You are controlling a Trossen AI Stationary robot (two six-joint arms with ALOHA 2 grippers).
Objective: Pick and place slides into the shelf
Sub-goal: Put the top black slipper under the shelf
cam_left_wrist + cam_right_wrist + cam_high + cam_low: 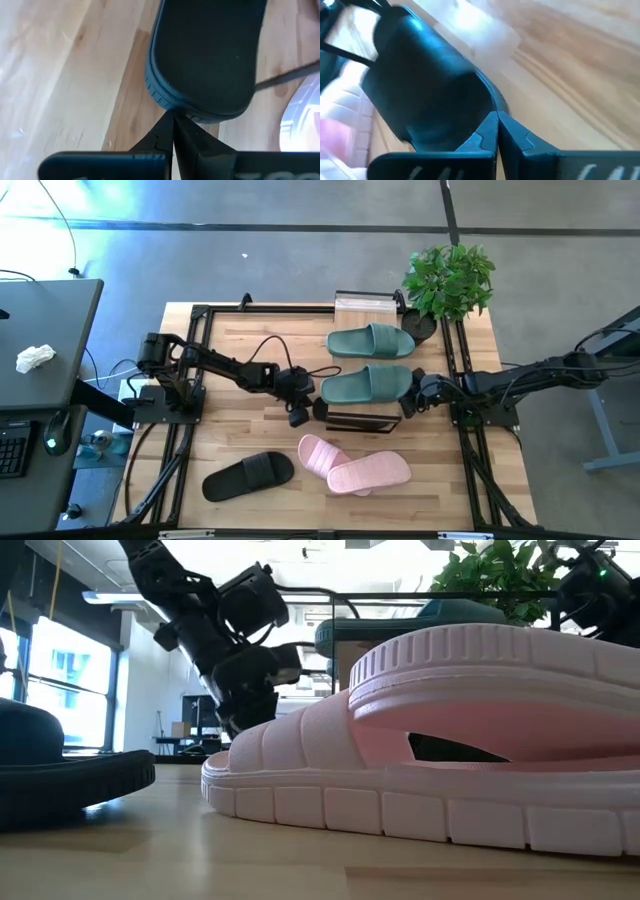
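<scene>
Two grippers, left [318, 408] and right [412, 402], each have their fingers shut empty at opposite ends of one sage green slide [365, 385], resting on the shelf [362, 421] at the surface's centre, with its mate [370, 341] at twelve o'clock. Neither gripper holds the sole, the fingertips are only at its ends, so uneven motion between arms could twist it out of place. A fall could strike the shelf frame or land on the pink slides [355, 465] at six o'clock.

Grey concrete floor [300, 255] all round, crossed by dark seams, glare at ten o'clock. Dark desk [45, 345] at nine o'clock with crumpled white cloth [35, 358] and keyboard [14, 450]. Bright windows [70, 680] in low view.
</scene>
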